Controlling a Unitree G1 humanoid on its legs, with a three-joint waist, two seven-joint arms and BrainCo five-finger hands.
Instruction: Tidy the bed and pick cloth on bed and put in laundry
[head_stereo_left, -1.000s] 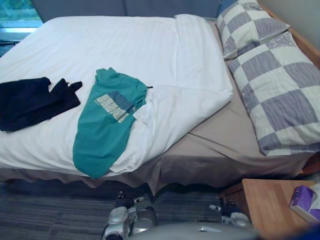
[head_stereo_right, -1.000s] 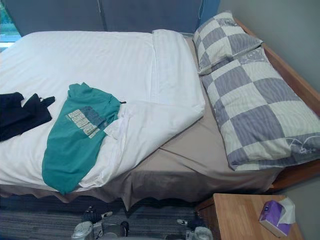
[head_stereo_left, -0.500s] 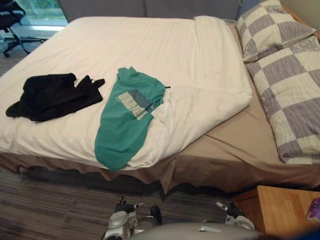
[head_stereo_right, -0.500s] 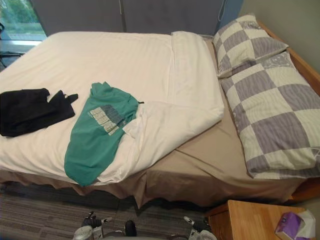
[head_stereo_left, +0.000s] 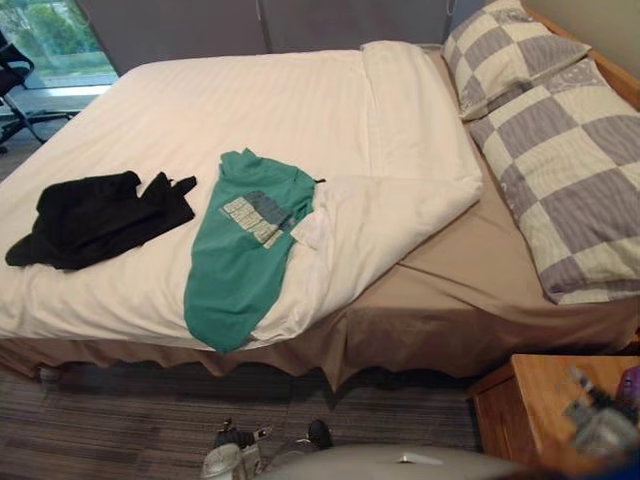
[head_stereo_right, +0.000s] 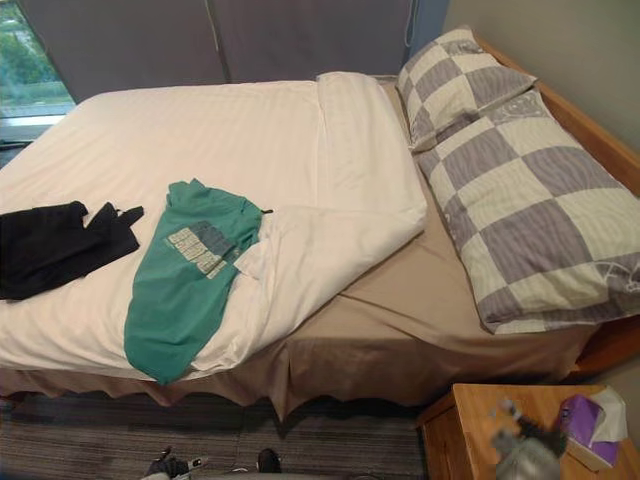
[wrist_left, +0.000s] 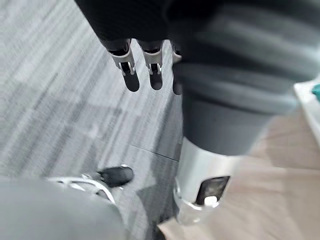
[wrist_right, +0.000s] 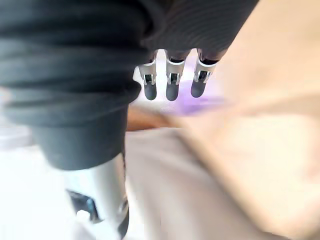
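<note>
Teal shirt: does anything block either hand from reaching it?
Nothing visible does. The teal shirt drapes over the bed's near edge, uncovered; the folded-back duvet only borders its side. The right hand is over the nightstand, the left hand above the floor.

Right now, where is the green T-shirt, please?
Left-eye view: the green T-shirt lies on the bed's near edge, black garment to its left, duvet's folded-back corner to its right.

Bed (head_stereo_left: 450, 290) with white duvet (head_stereo_left: 250, 110), teal shirt (head_stereo_left: 240, 250), black cloth (head_stereo_left: 95, 205), checked pillows (head_stereo_left: 560, 180).
</note>
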